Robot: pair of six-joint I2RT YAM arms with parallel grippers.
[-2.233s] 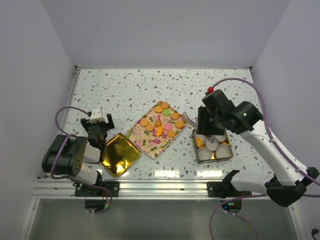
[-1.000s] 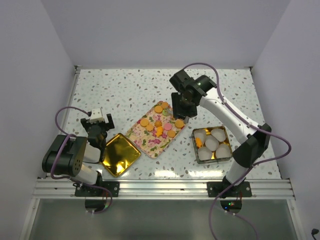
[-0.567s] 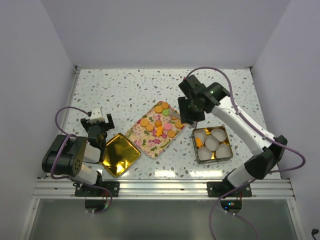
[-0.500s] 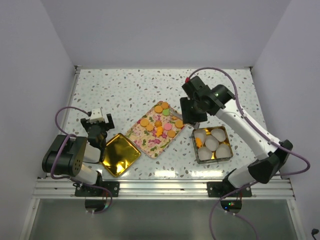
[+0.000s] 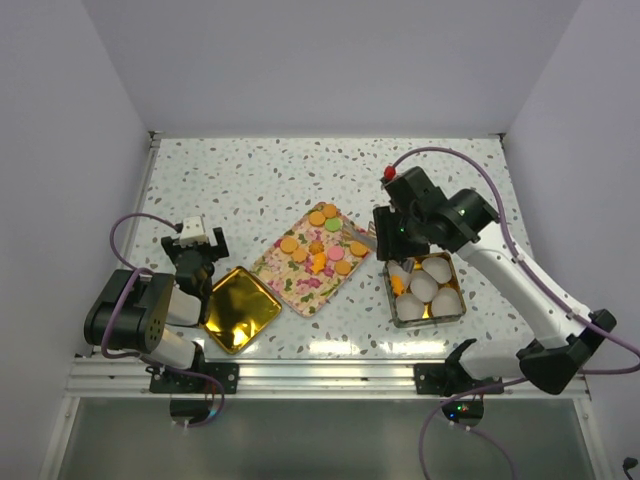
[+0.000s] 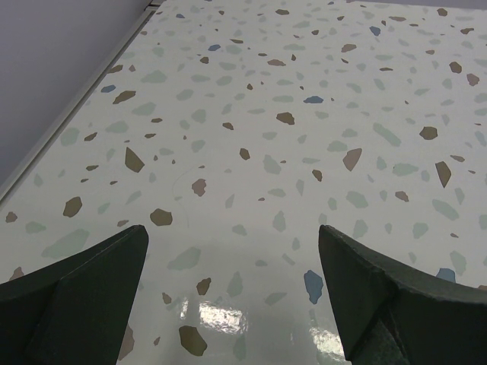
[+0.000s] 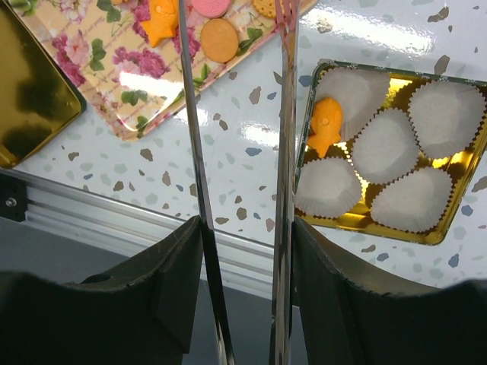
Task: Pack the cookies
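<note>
Several cookies [image 5: 318,245], mostly orange with one green and one pink, lie on a floral tray [image 5: 290,282]; the right wrist view shows an orange one [image 7: 219,39]. One orange fish-shaped cookie [image 5: 399,285] [image 7: 327,122] sits in the gold tin [image 5: 458,312]. My right gripper [image 5: 395,235] [image 7: 243,228] hangs between tray and tin, shut on metal tongs [image 7: 283,152]. The tong tips run out of the wrist view, so I cannot tell whether they hold anything. My left gripper [image 5: 195,250] [image 6: 232,251] rests at the left, open over bare tabletop.
White paper cups [image 7: 388,144] fill most of the gold tin [image 7: 449,232]. A gold lid [image 5: 238,308] [image 7: 30,99] lies left of the floral tray [image 7: 137,84]. An aluminium rail [image 5: 320,375] runs along the near table edge. Walls close in the left, back and right.
My right arm has swung from the tray's far right corner toward the near right, and now hangs by the tin's left edge. The left arm has not moved.
</note>
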